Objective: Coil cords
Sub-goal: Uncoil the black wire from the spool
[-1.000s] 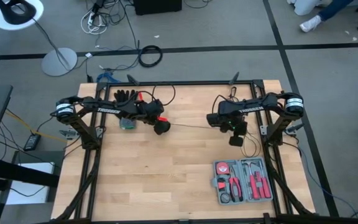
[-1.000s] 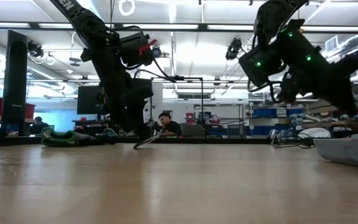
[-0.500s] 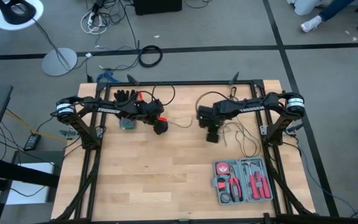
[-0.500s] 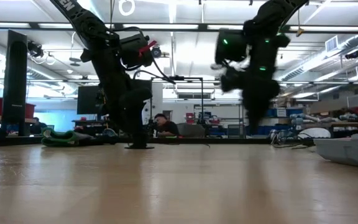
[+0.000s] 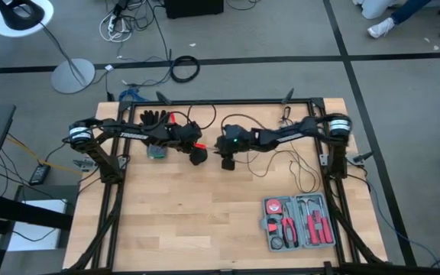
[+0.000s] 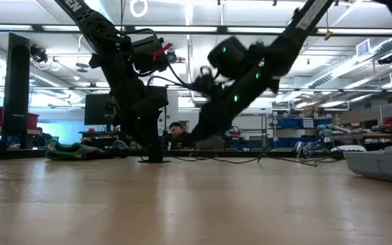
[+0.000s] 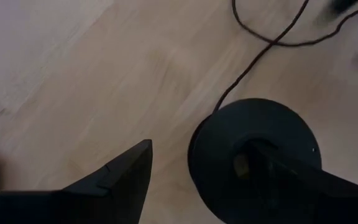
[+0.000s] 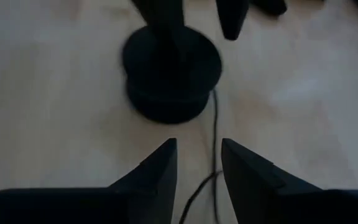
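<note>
The cord's round black disc [image 7: 253, 155] lies flat on the wooden table left of centre, and its thin black wire [image 8: 215, 124] trails off it in slack loops toward the table's right. My left gripper [image 5: 197, 158] stands open over the disc, one finger on it and the other beside it above bare wood. My right gripper [image 5: 227, 162] reaches in from the right, just short of the disc [image 8: 169, 68]. It is open by a narrow gap [image 8: 199, 144], and the wire runs on the table under that gap. Whether the fingers touch the wire, I cannot tell. My left gripper has one fingertip [image 7: 250, 152] on the middle of the disc's top face [image 7: 222, 143], coming from above and slanting in from the table's left. The other finger [image 7: 126, 174] stays off the disc. The disc rests flat on the table.
A grey tool case [image 5: 298, 222] with red-handled pliers sits at the near right. A black glove [image 5: 155, 118] lies at the far left beside my left arm. Bare wood spreads over the near left and the middle of the table.
My right gripper has swept toward the table's left edge and come close to the disc. The wire, drawn taut between the disc and that gripper a second ago, now lies slack in loops on the table.
</note>
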